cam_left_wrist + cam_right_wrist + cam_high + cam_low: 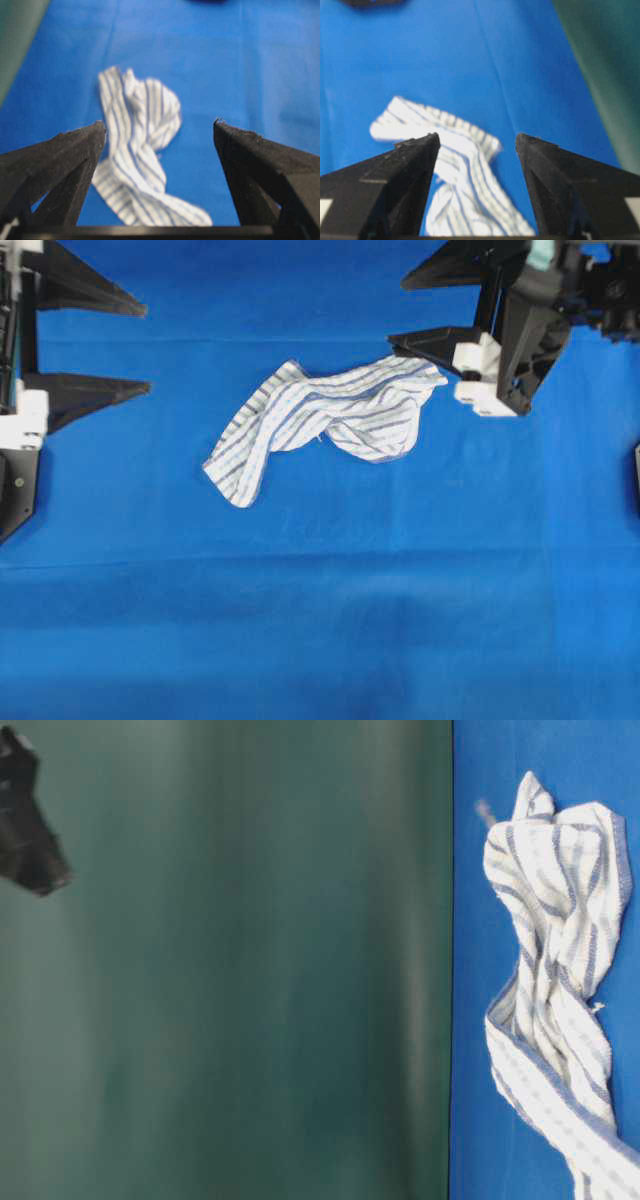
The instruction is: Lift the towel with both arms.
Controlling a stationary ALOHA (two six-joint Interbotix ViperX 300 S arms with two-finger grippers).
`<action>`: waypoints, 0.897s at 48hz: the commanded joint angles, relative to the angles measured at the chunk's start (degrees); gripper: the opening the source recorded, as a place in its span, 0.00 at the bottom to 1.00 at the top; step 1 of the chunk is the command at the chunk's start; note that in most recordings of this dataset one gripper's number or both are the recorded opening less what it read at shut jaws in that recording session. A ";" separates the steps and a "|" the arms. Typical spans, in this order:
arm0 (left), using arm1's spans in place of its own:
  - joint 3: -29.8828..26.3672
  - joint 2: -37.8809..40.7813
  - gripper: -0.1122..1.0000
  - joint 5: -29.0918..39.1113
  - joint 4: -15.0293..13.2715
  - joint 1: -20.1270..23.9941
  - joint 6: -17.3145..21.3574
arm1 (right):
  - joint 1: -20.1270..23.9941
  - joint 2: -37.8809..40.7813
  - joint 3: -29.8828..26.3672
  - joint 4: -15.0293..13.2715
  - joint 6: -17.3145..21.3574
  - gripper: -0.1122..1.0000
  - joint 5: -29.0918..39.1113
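Jaws of the left gripper (pixel 145 348) and right gripper (pixel 395 310) are spread wide, nothing held. The towel (pixel 325 420) is seen crumpled on the blue table cover (pixel 320 620), between them, its one-o'clock corner just beside the right gripper.

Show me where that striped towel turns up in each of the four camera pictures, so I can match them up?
Overhead: the towel lies crumpled at upper centre.
Table-level: it runs down the right edge.
Left wrist: it lies centre-left, seen between the open black fingers.
Right wrist: it lies lower centre-left, partly behind one finger.
Shared landmark: the blue table cover under it in every view.
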 commanded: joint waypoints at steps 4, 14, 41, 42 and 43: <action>3.43 1.32 0.93 -3.34 0.00 -0.09 -0.09 | -0.09 -0.62 3.69 0.09 2.02 0.68 -2.11; 10.55 4.83 0.93 -10.99 0.00 -0.62 -0.09 | 0.00 1.76 10.11 0.09 4.83 0.68 -8.26; 21.53 23.29 0.93 -33.31 0.00 -0.62 -0.09 | 0.00 17.31 18.90 0.18 8.53 0.68 -25.93; 21.53 24.08 0.93 -33.84 0.00 -0.62 -0.09 | 0.00 18.02 19.07 0.18 8.61 0.68 -26.54; 21.53 24.87 0.93 -34.37 0.00 -0.62 -0.09 | 0.00 18.72 19.16 0.18 8.61 0.68 -27.16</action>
